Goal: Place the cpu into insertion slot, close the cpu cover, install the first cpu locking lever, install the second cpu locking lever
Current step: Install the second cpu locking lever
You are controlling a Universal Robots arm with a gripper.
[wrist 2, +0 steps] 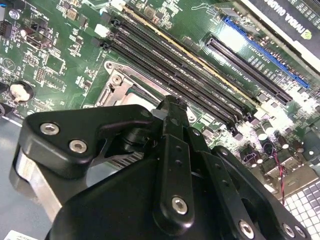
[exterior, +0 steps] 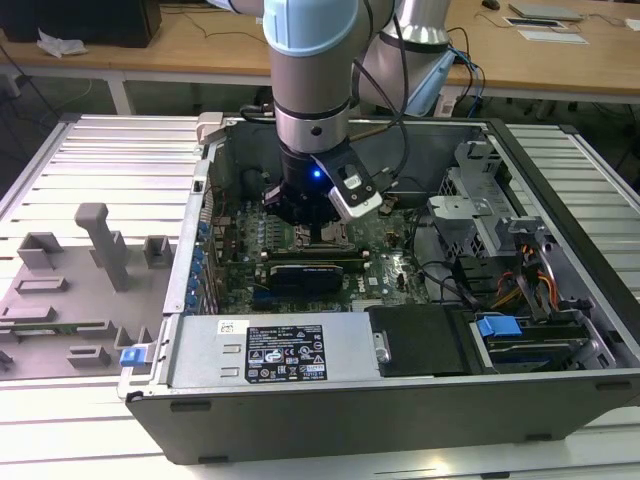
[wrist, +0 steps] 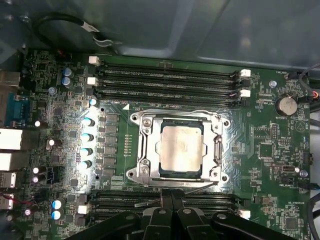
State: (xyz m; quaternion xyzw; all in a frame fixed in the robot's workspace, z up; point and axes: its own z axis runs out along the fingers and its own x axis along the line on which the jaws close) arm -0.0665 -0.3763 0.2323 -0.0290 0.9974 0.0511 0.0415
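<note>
**A:** Start with the biggest thing. Where are you?

**B:** Inside the open computer case, which fills the middle of the exterior view on the ribbed worktop. My arm comes down from the top centre onto the green motherboard.

**A:** And the socket?

**B:** In the first wrist view the insertion slot sits at frame centre between the two banks of memory slots. The cpu cover lies flat over it, and the cpu shows through its window, seated and square.

**A:** Your hand?

**B:** My hand is at the bottom centre of that view, fingers pressed together, tips just at the socket's near edge by a thin locking lever. Whether I actually touch the wire, I can't quite tell from here.

**A:** What could go wrong?

**B:** I judge the lever is springy; if my tips ride off it, it could snap back unlatched. Pushing off line could scrape the nearby memory slots or skew the cover on the chip.
</note>
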